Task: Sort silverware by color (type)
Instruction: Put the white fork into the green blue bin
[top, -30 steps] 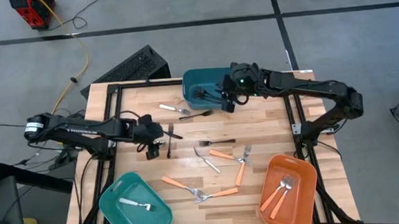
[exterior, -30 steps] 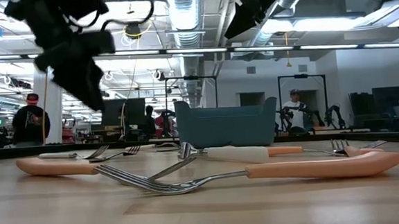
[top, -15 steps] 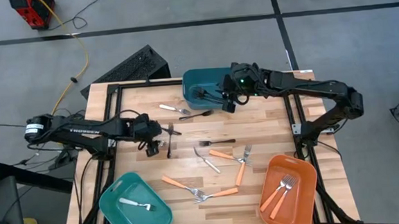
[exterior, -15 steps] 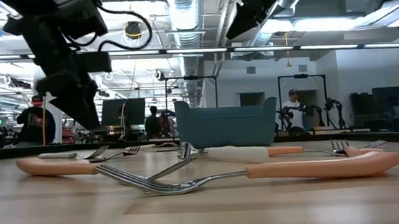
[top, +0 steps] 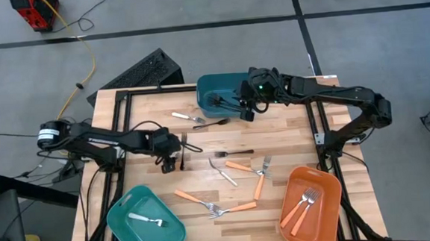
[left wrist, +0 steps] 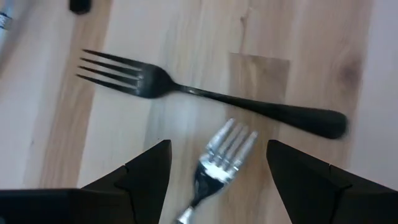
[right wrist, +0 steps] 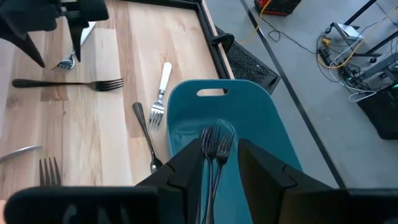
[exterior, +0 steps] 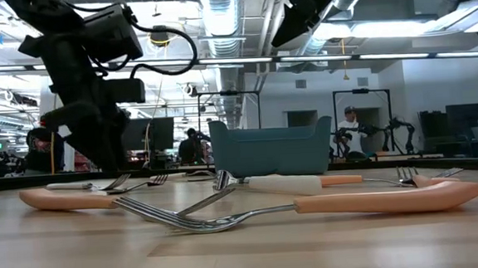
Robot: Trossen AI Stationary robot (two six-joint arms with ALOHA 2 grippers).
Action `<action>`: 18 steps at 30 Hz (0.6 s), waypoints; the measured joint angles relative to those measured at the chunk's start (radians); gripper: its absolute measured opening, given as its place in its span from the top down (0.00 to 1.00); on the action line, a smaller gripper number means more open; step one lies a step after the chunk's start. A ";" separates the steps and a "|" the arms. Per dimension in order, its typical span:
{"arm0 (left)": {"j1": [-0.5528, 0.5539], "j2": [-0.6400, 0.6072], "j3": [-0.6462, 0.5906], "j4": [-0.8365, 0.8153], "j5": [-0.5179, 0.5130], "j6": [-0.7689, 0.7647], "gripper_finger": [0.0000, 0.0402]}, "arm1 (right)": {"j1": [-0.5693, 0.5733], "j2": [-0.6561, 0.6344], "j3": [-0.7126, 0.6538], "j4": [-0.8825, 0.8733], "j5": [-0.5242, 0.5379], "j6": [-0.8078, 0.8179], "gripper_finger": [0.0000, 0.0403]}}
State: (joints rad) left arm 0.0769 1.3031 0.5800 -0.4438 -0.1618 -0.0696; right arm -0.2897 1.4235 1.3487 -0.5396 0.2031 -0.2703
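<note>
My left gripper (left wrist: 217, 163) is open and low over the table's left middle (top: 170, 164). Its fingers stand on either side of a silver fork's head (left wrist: 229, 149) without touching it. That fork lies flat on the wood. A black fork (left wrist: 211, 99) lies across just beyond the fingertips (top: 183, 148). My right gripper (right wrist: 219, 155) is open and hovers over the dark teal bin (top: 214, 85) at the far edge. Three dark forks (right wrist: 214, 146) lie in that bin below it. More orange-handled, silver and dark forks (top: 240, 166) lie scattered mid-table.
A light teal bin (top: 124, 225) at the near left holds a white fork. An orange bin (top: 324, 175) at the near right holds orange-handled forks. A white-handled fork (top: 183, 117) and a dark fork (top: 212, 124) lie near the dark teal bin. The low view shows orange forks (exterior: 376, 199) close by.
My left gripper has come down close to the wood, over the silver fork beside the black one. The right arm has kept still.
</note>
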 joint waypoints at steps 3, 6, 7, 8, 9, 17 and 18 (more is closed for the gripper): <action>-0.007 0.022 0.000 0.012 -0.021 -0.009 0.38 | 0.000 0.000 0.000 -0.005 0.000 0.000 0.68; -0.022 0.025 0.000 0.010 -0.019 -0.047 0.38 | 0.000 0.000 0.000 -0.010 0.000 0.000 0.68; -0.031 0.025 0.000 0.013 -0.022 -0.056 0.38 | 0.000 0.000 0.000 -0.010 0.000 0.000 0.68; -0.042 0.025 0.000 0.014 -0.032 -0.066 0.38 | 0.000 0.000 0.000 -0.010 0.000 0.000 0.68; -0.054 0.025 0.000 0.013 -0.047 -0.076 0.38 | 0.000 0.000 0.000 -0.010 0.000 0.000 0.68; -0.128 0.026 0.000 0.016 -0.203 -0.146 0.38 | 0.000 0.000 0.000 -0.010 0.000 0.001 0.68; -0.130 0.034 0.000 0.023 -0.204 -0.152 0.38 | 0.000 0.000 0.000 -0.010 0.000 0.001 0.68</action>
State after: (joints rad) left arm -0.0528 1.3370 0.5800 -0.4212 -0.3659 -0.2216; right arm -0.2901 1.4235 1.3487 -0.5491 0.2035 -0.2695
